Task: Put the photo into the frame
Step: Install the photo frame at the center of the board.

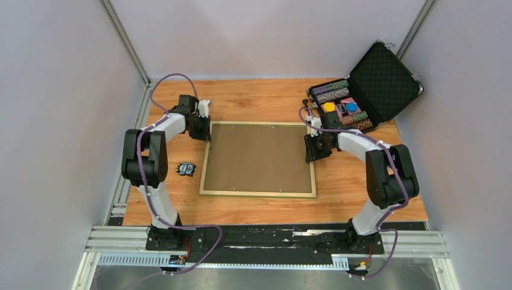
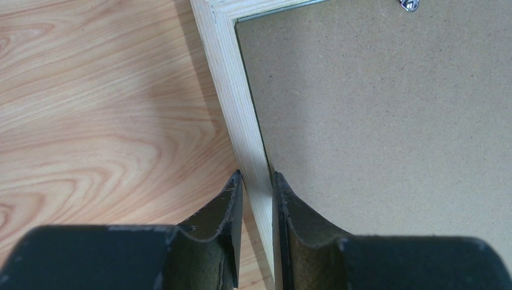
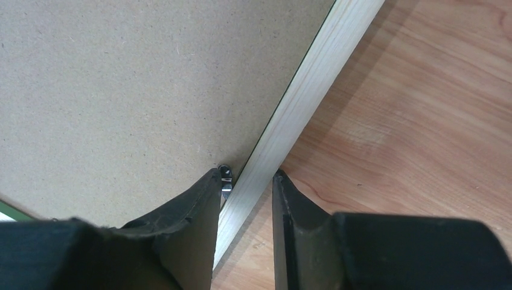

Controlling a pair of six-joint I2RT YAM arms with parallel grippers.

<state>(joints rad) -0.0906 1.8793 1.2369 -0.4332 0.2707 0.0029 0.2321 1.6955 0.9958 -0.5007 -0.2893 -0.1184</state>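
The frame [image 1: 259,193] lies back up on the table, pale wood rails showing, with the plain brown backing board [image 1: 259,157] inside it. The photo is hidden. My left gripper [image 1: 207,135] is shut on the frame's left rail near the far corner; in the left wrist view the rail [image 2: 232,72] fills the gap between my fingers [image 2: 258,176]. My right gripper [image 1: 313,152] is shut on the right rail; in the right wrist view the rail [image 3: 314,66] slants between the fingers [image 3: 246,174], touching both. A metal clip [image 3: 225,181] sits at the board's edge.
An open black case [image 1: 386,78] with rows of chips stands at the far right corner, close behind my right arm. A small dark toy [image 1: 186,169] lies on the table left of the frame. Grey walls enclose three sides.
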